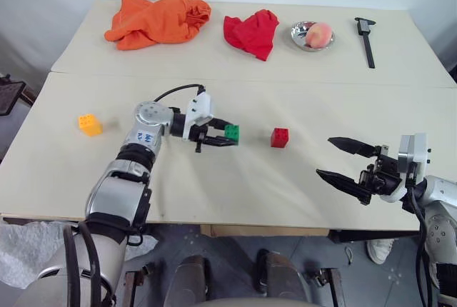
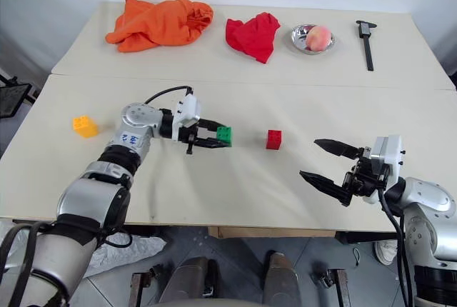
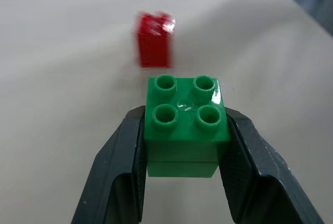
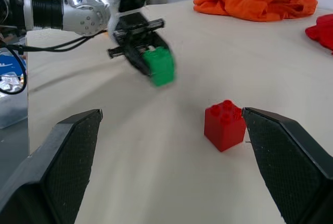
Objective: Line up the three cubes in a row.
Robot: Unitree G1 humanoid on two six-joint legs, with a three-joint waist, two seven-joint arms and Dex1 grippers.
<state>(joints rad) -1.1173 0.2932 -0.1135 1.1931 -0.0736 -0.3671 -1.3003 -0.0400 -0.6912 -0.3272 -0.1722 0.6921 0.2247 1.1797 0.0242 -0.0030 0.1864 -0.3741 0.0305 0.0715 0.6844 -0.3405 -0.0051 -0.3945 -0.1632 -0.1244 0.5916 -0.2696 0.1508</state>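
Observation:
My left gripper (image 1: 227, 136) is shut on the green cube (image 1: 232, 133) and holds it just above the near table, pointing right toward the red cube (image 1: 279, 137). In the left wrist view the green cube (image 3: 183, 125) sits studs-up between both fingers (image 3: 119, 166), with the red cube (image 3: 154, 39) a short way beyond. The yellow-orange cube (image 1: 90, 124) rests at the table's left side. My right gripper (image 1: 343, 160) hovers open at the right, near the front edge, with nothing between its fingers (image 4: 67, 151); it faces the red cube (image 4: 223, 125).
On the far table lie an orange cloth (image 1: 157, 20), a red cloth (image 1: 253, 32), a metal bowl (image 1: 303, 38) holding a peach, and a black caliper (image 1: 366, 39). A seam (image 1: 285, 80) divides the two tables.

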